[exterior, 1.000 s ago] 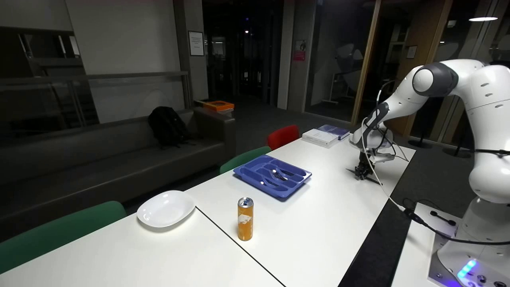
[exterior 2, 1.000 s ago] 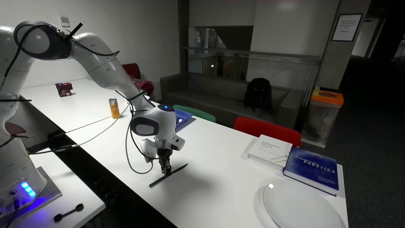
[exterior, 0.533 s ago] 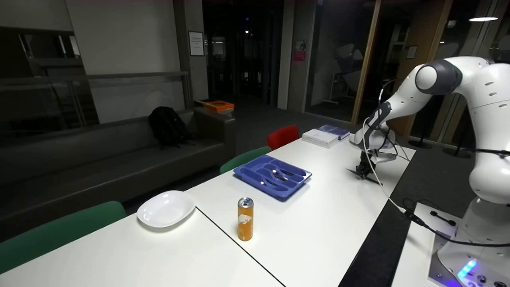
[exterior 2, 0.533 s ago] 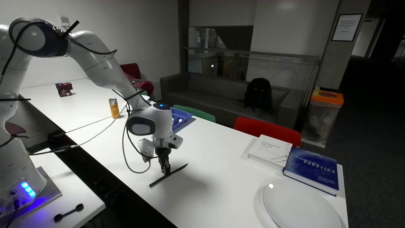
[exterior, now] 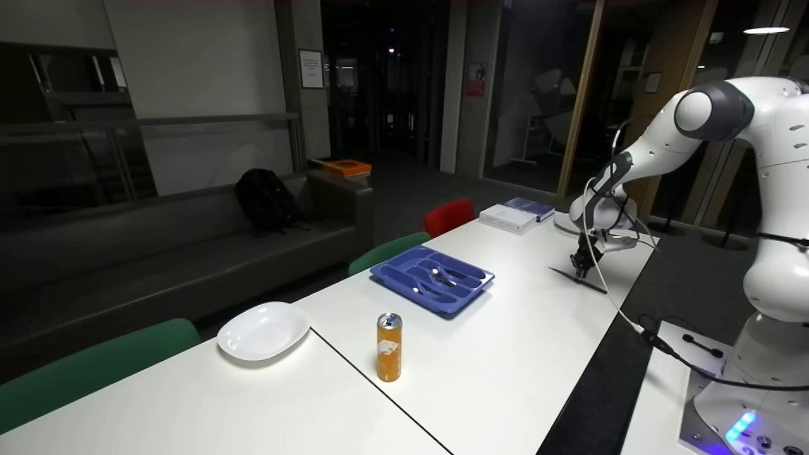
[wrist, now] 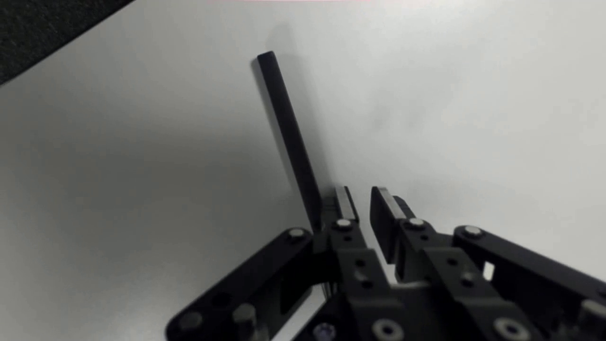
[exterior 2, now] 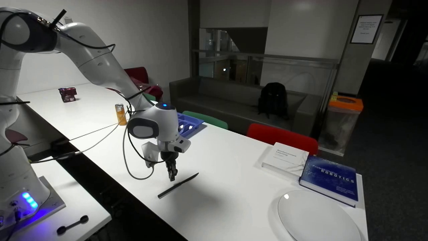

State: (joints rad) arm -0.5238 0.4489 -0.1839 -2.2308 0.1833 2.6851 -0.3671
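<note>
The pincer is parted by only a narrow gap, and nothing is held in it. It is poised just above the knife, which is seen resting on the surface, handle nearer the robot base. In the wrist view the handle is shown to one side of the gap, not within it. For a sound grip, the jaws would best be spread wider, centred over the handle, squared to its length and lowered gently.
</note>
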